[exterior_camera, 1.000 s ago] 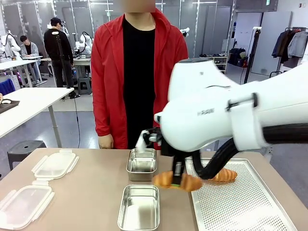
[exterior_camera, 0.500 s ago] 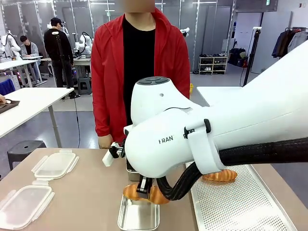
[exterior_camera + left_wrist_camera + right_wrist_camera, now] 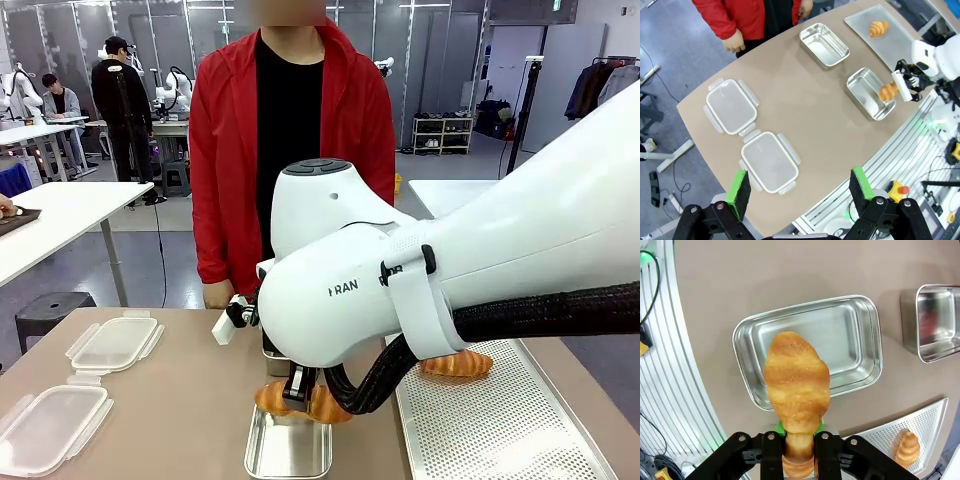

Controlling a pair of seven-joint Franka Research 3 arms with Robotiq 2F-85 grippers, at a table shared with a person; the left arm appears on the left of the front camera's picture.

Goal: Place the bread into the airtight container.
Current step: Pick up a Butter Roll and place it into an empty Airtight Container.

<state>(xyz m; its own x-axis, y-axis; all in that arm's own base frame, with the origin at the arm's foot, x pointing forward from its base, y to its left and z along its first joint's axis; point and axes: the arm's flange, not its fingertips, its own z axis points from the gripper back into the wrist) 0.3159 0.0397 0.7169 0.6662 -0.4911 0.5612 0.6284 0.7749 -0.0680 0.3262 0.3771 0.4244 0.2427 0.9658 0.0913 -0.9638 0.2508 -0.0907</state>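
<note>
Table (image 3: 190, 400) brown, shared with a person in a red jacket (image 3: 225, 150) standing at the far side. Right arm (image 3: 400, 290) reaches across the middle from the right. Perforated metal tray (image 3: 500, 420) on the robot's right, carrying one loose croissant (image 3: 458, 364) near its far end. Two steel containers sit mid-table, long axes running near to far: the far container (image 3: 824, 45) and the near container (image 3: 288, 450), both with bare floors. Two clear plastic lids, far lid (image 3: 112, 343) and near lid (image 3: 45, 428), lie flat on the robot's left, well apart from the containers. The bread, a second croissant (image 3: 796, 380), is clamped in the right gripper (image 3: 799, 430), pads pressed on it around its middle. It hangs roughly level over the near container, at that container's far end in the front view. Its long axis runs left-right, crosswise to the container's long axis (in the right wrist view it points straight out along the fingers, free tip over the steel floor). Contact with the rim: cannot tell. Left gripper (image 3: 799, 187) is high above the table edge, jaws wide apart, nothing between them.
</note>
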